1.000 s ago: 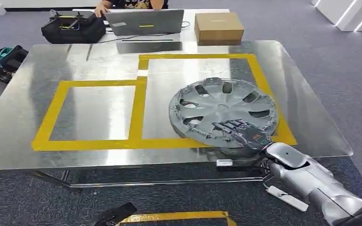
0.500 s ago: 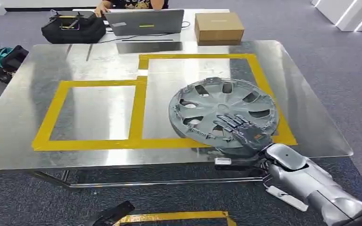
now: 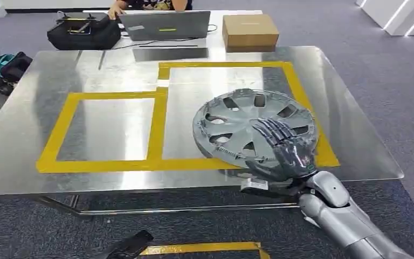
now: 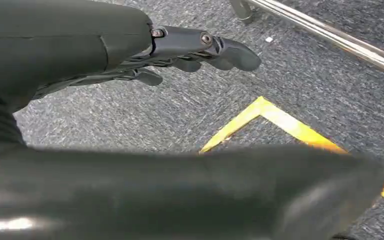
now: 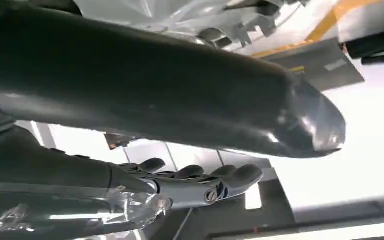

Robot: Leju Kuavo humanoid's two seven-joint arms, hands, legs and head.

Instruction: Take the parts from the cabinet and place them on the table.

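Since a second ago the right hand (image 3: 288, 148) is lifting off the wheel cover (image 3: 248, 121), fingers spread and empty, leaving it lying on the surface (image 3: 43, 135) inside the yellow tape square (image 3: 164, 70); the placing step looks finished, so next comes withdrawing the arm and fetching another part.

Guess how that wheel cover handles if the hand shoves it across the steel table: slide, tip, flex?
The wheel cover lies flat and broad, so tipping or rolling seems unlikely. On the polished table it probably slides easily. Its thin, cut-out spokes suggest light plastic that may flex under the right hand.
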